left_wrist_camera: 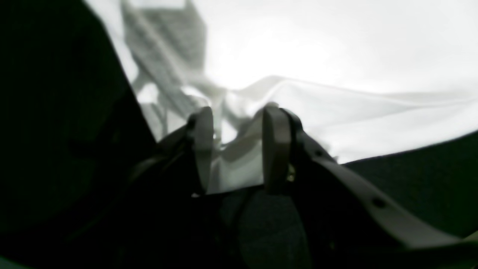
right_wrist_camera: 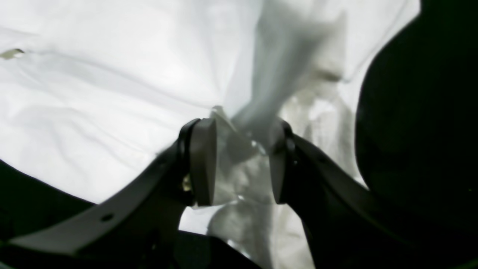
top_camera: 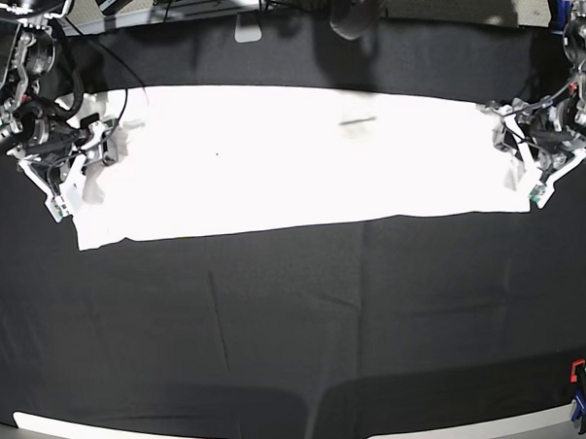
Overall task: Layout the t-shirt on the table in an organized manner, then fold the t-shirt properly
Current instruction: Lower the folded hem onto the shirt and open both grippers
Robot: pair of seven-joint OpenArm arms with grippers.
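No readable text, label, brand or number anywhere; t-shirt (top_camera: 290,156) shows plain white side only.

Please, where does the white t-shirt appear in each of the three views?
Left wrist: t-shirt fills the upper right, behind the left gripper.
Right wrist: t-shirt fills the upper left.
Base: t-shirt is a wide band across the upper middle.
Shared landmark: black table.

Each black two-fingered right hand (right_wrist_camera: 239,160) and left hand (left_wrist_camera: 239,145) is fitted with flat grey pads (right_wrist_camera: 203,160); small screw holes are seen along the black finger arms
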